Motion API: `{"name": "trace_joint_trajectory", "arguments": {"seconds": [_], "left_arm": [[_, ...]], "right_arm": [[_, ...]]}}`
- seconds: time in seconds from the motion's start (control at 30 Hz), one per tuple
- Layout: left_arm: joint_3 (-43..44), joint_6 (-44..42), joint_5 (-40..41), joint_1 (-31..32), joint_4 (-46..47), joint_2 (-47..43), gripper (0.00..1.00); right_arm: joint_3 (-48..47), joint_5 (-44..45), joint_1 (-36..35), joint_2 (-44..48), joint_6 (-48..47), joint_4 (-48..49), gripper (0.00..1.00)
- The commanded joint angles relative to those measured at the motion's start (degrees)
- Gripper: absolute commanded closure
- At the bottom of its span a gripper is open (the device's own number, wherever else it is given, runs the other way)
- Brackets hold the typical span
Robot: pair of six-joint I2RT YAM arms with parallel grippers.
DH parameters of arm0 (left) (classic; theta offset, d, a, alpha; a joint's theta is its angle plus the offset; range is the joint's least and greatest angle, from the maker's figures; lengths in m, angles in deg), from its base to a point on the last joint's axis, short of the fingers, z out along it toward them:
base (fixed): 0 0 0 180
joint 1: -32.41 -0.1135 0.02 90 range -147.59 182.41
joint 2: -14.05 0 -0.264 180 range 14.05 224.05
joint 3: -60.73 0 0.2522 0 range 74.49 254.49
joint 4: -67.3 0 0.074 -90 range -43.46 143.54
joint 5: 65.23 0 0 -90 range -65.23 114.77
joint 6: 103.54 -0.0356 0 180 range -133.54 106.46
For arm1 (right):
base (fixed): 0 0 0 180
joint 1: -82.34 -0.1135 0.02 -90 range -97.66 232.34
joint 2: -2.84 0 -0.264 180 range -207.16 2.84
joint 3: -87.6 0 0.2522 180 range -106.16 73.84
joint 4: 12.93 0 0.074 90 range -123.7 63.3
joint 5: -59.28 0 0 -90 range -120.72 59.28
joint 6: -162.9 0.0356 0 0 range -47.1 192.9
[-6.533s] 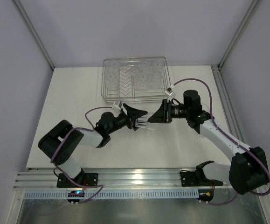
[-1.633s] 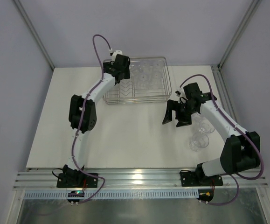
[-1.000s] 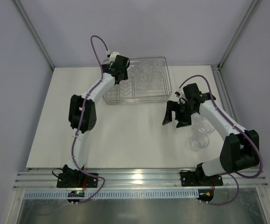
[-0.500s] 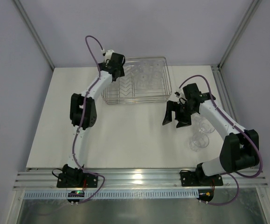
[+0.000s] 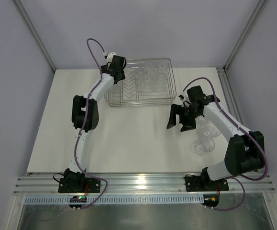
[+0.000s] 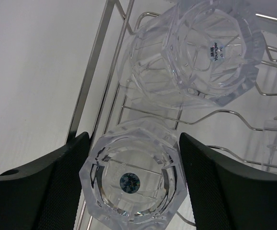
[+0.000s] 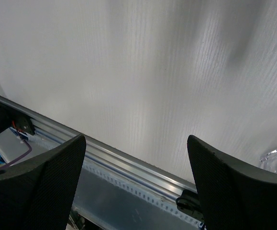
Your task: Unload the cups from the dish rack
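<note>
Over far-left corner of dish rack (image 5: 138, 99): left gripper (image 6: 132, 143) closing on upturned clear cup (image 6: 130, 184), fingers (image 6: 61, 177) astride it, base with blue dot facing wrist camera. Second cup (image 6: 210, 48) lies just beyond, on rack wires. More cups (image 5: 150, 79) fill rack's right half. Right gripper (image 7: 136, 139) spread wide, holding nothing, above bare bench (image 7: 152, 72). Two cups (image 5: 204, 145) stand upright on bench beside right arm, well apart from rack.

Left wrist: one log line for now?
left gripper straddling cup in rack, grip unclear | right gripper open, empty | two cups on table
</note>
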Motion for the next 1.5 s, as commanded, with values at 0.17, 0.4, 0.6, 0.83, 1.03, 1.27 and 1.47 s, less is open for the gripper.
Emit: {"name": "trace_joint_trajectory", "arguments": {"seconds": [0.17,0.4,0.6,0.83,1.03,1.27,1.47], "left_arm": [[-3.0,-0.9,-4.5,1.0,3.3,-5.1,0.56],[-4.1,0.3,-5.7,1.0,0.6,-11.1,1.00],[-10.5,1.1,-7.2,0.9,2.3,-20.7,1.00],[-16.6,1.4,-9.1,0.4,2.8,-27.4,1.00],[-21.8,2.5,-11.4,0.4,3.8,-29.1,1.00],[-10.1,2.3,-14.0,0.4,-6.5,-18.6,0.42],[-5.9,3.5,-11.3,0.4,-7.2,-13.8,0.29]], "right_arm": [[-0.4,-0.8,-0.3,0.0,-0.3,1.6,0.13],[-0.4,-1.3,-0.3,0.8,0.6,2.4,0.13],[-1.0,-3.1,-0.3,2.4,2.6,5.8,0.13],[-2.9,-4.6,-0.3,2.3,3.9,7.2,0.13],[-1.7,-4.6,-0.4,3.1,3.6,7.2,0.13],[0.3,-5.0,-0.4,3.5,2.2,6.7,0.13],[1.4,-4.9,-0.3,3.6,1.0,6.3,0.13]]}}
